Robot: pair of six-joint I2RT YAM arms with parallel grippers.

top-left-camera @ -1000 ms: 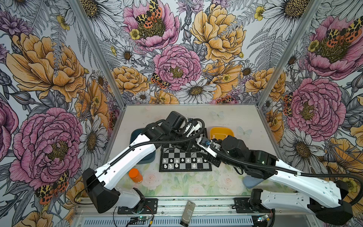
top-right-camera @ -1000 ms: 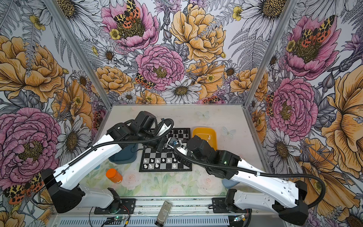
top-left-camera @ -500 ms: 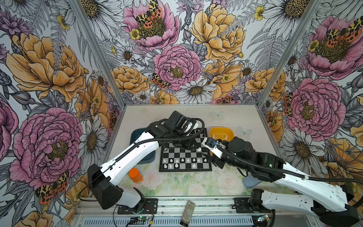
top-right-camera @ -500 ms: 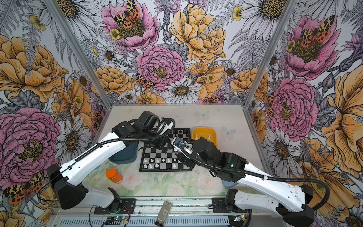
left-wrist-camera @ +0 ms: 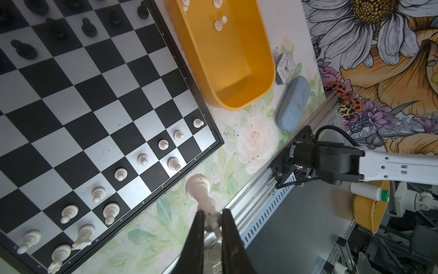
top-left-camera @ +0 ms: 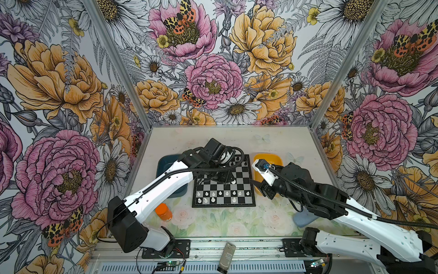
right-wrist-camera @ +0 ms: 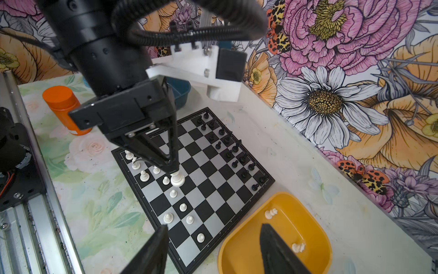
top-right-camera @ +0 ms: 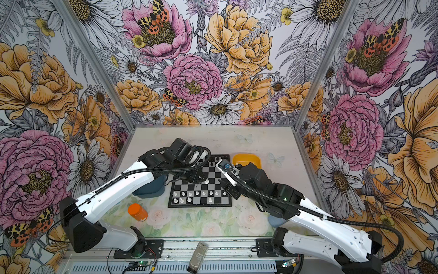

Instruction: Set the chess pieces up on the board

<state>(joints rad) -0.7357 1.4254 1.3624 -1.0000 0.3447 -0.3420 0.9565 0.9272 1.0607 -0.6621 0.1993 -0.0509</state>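
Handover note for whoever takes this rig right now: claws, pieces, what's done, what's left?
Left claw: shut on a tall white piece, held over the board.
Right claw: open, empty, over the board's edge and the tray.
Done: white pawn row filled; four back-row pieces standing; black pieces set.
To do: place the held piece, then the spare whites lying in the tray.

A robot lab cell: flower-print walls set in aluminium posts box in a small counter, and two white arms are bolted to a slotted rail beside bare wiring.
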